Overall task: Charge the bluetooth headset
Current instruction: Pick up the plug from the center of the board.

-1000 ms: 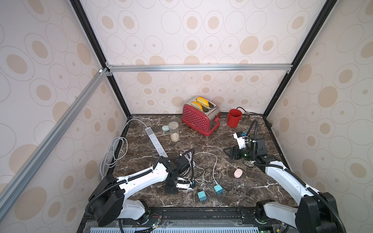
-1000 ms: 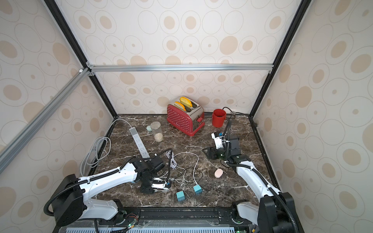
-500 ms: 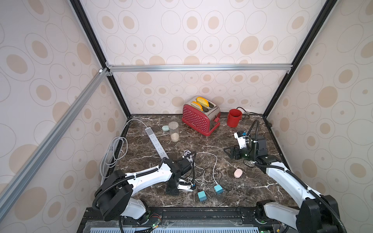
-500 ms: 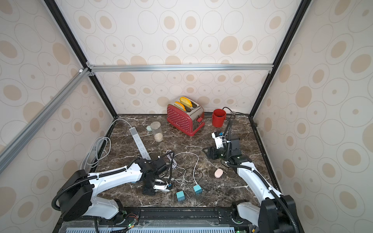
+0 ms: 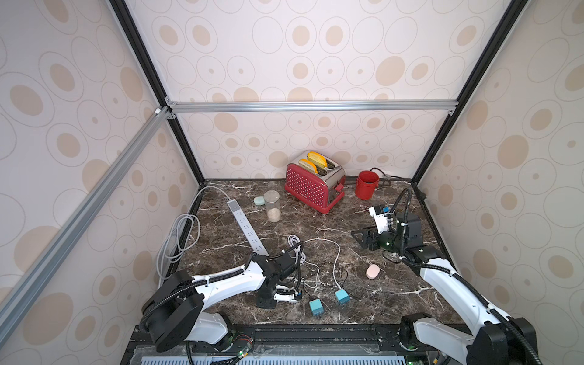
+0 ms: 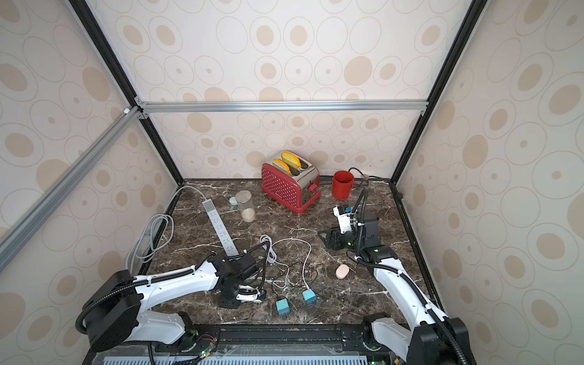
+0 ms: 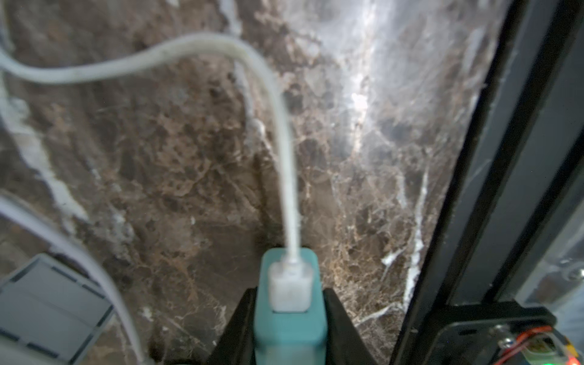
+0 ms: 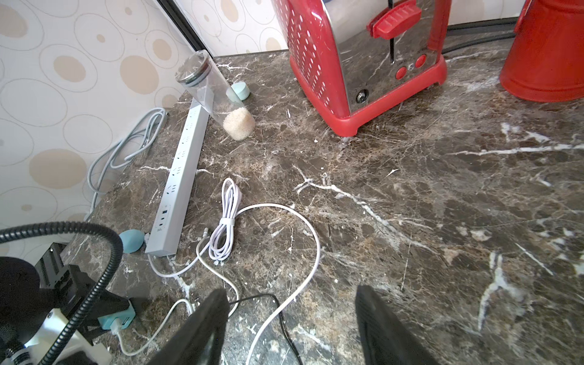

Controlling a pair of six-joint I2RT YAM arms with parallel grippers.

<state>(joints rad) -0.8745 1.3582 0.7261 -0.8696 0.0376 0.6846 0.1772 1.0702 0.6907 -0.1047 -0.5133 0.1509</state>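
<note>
**Left Pincer Held a Charger**

The left pincer was clamped on a blue-green charger. One black finger pressed on each side of it. A white plug sat in the charger's end. Its white cable curved away over the brown table. The black front rail was close by.

In the top views this pincer was low, near the front of the table. A second charger and a third charger lay just to its right. The grey power strip ran from the back left down to the left arm. A tied white bundle of cable lay beside that arm.

The right pincer was wide open with nothing in it. It hung over the right side of the table. A thin black cable lay on the table between its fingers.

A pink case lay on the table near the right arm, to the right of the third charger. No pincer touched it. An egg-shaped case lay at the near end of the power strip. A round case lay at the back, beside a clear jar. I could not tell which case was the headset.

A red toaster and a red cup stood at the back.
</note>
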